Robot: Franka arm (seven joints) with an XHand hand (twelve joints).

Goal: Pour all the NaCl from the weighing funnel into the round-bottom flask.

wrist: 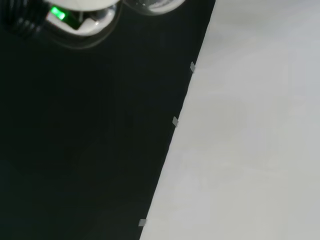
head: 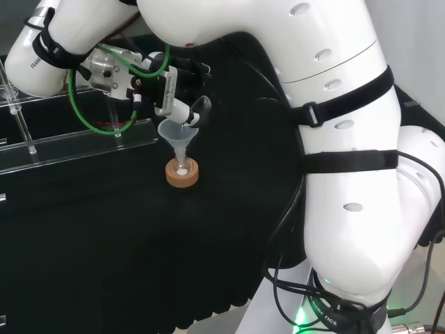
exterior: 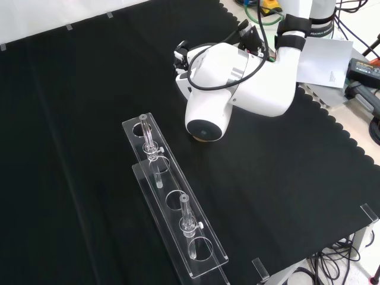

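In the head view a round-bottom flask (head: pixel 182 167) sits on a cork ring (head: pixel 182 177) with a clear cone funnel (head: pixel 176 136) in its neck. A little white powder shows in the flask's bottom. The hand (head: pixel 172 89) hangs just above the cone's rim, fingers curled on a small clear weighing funnel (head: pixel 188 118) tilted down toward the cone. In the front view the hand (exterior: pixel 184 57) shows behind the arm's big white link, and an edge of the cork ring (exterior: pixel 202 139) peeks out under its grey cap. The wrist view catches curved glass (wrist: pixel 82 22) with a green reflection.
Long clear racks (head: pixel 76 142) lie left of the flask in the head view. In the front view they (exterior: pixel 172 196) run toward the near edge, with glass pieces (exterior: pixel 186 221) standing in them. The cloth's edge (wrist: pixel 175 121) with white floor beyond appears in the wrist view. Papers (exterior: pixel 323 59) lie at the front view's far right.
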